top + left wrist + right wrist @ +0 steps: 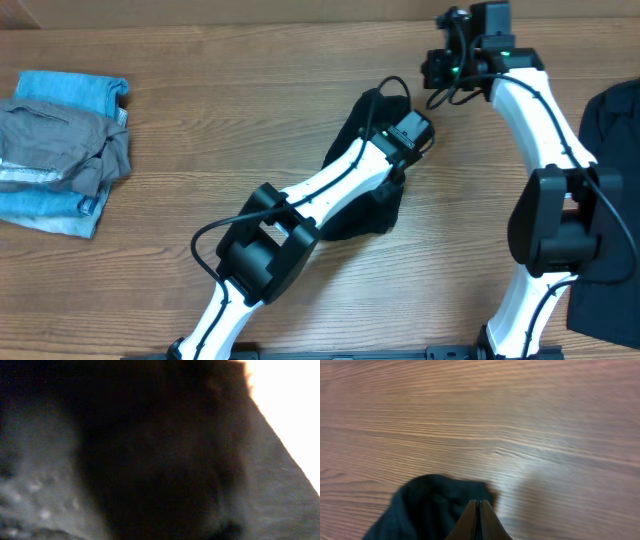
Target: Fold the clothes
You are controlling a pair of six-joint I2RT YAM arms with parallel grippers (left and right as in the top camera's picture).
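A black garment [362,118] lies crumpled in the middle of the wooden table, largely covered by my left arm. My left gripper [414,136] is pressed down at its right edge. The left wrist view is filled with dark blurred fabric [160,460], and no fingers show there. My right gripper [438,72] hovers above the table behind the garment and apart from it. In the right wrist view my right gripper [479,503] is shut with nothing between its fingers, over the black cloth's [430,507] edge. More black clothes [612,150] lie at the far right under the right arm.
A stack of folded blue and grey clothes [62,150] sits at the left edge. Bare wood table [200,90] shows between that stack and the central garment.
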